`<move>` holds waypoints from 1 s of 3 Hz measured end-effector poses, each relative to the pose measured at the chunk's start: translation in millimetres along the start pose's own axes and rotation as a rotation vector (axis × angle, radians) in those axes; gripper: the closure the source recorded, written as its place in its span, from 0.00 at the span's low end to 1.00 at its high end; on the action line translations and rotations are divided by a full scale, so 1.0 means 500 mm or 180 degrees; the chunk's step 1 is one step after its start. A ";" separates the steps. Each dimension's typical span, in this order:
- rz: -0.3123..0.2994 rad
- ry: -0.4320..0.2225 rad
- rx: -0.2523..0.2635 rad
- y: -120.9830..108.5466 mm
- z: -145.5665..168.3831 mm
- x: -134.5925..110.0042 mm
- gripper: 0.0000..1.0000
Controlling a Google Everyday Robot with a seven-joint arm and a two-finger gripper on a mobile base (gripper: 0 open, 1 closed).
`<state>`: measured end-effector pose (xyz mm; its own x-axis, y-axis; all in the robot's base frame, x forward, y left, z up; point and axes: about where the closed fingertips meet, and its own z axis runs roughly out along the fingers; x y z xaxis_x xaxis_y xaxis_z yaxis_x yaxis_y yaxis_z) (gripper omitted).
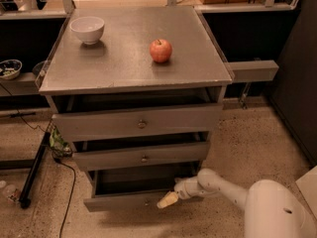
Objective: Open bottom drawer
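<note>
The bottom drawer of the grey cabinet stands pulled out, its dark inside showing behind the flat grey front. Its knob is visible just left of my gripper. My gripper reaches in from the lower right on a white arm, its yellowish tip lying at the drawer front's top edge, right of centre. Above it are the mid-sized drawer and the tallest drawer, each slightly out.
On the cabinet top stand a white bowl at the back left and a red apple near the middle. A black stand leg and cable lie on the speckled floor to the left. A dark panel stands right.
</note>
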<state>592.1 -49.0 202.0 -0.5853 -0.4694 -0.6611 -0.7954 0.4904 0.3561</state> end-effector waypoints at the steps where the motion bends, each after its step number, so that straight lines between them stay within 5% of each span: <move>1: -0.0132 0.0406 0.0271 -0.002 0.013 -0.001 0.00; 2: -0.0261 0.0918 0.0552 -0.005 0.027 0.005 0.00; 3: -0.0188 0.1091 0.0624 -0.014 0.031 0.028 0.00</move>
<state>591.8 -47.7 180.2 -0.5844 -0.7026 -0.4060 -0.8036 0.5705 0.1693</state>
